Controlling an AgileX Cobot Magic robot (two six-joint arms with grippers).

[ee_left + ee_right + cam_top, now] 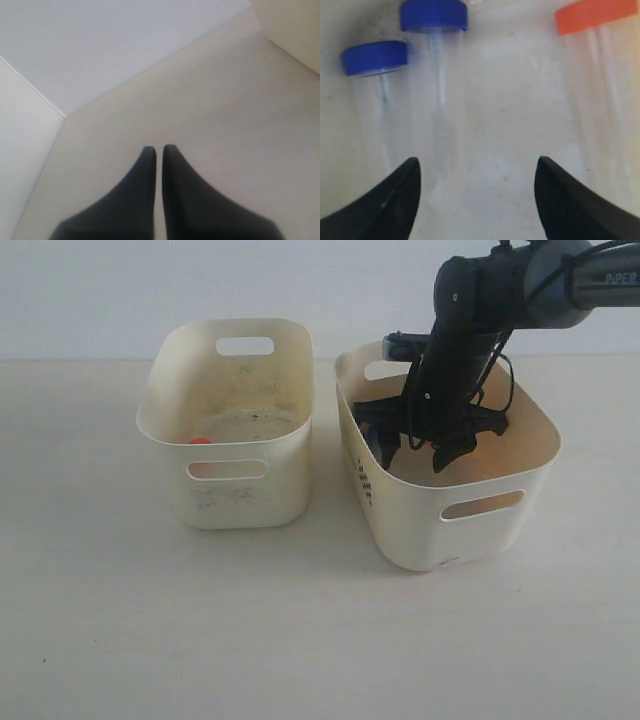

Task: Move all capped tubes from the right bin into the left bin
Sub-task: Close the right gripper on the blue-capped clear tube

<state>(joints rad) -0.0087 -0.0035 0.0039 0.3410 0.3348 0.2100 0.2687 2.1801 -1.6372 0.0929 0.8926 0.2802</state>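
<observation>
Black two-fingered right gripper [477, 161]: spread wide, pinching nothing, lowered from above into the cream plastic right bin [480, 540] with oval handle slots. Cream floor and the lower end of a blue-capped tube between its two fingers [395, 200].

Mostly past the fingertips, on that floor, three small clear plastic capped tubes lying flat, caps all pointing away from the gripper. Two with blue screw caps: first blue-capped tube [374, 57] and second blue-capped tube [434, 15], just beside each other, close to one finger. One orange-capped tube [595, 15], well apart from the blue pair, in line with the other finger. From the exterior view, all but part of one blue-capped tube hidden behind the black arm and the bin's wall.

Near that tub but not touching it, a second cream plastic tub, the left bin [230, 505], dark grey scuffs on inner floor and walls. Inside, by its front wall, one orange-red cap [200, 440] showing, tube body hidden by the rim. Two bins in all, both on a pale beige table [150, 640].

Black left gripper [159, 148]: fingers pressed together, barely a slit between them, gripping nothing, over bare table. At the edge of its wrist view, a cream wall corner [295, 30]; cannot tell which bin.
</observation>
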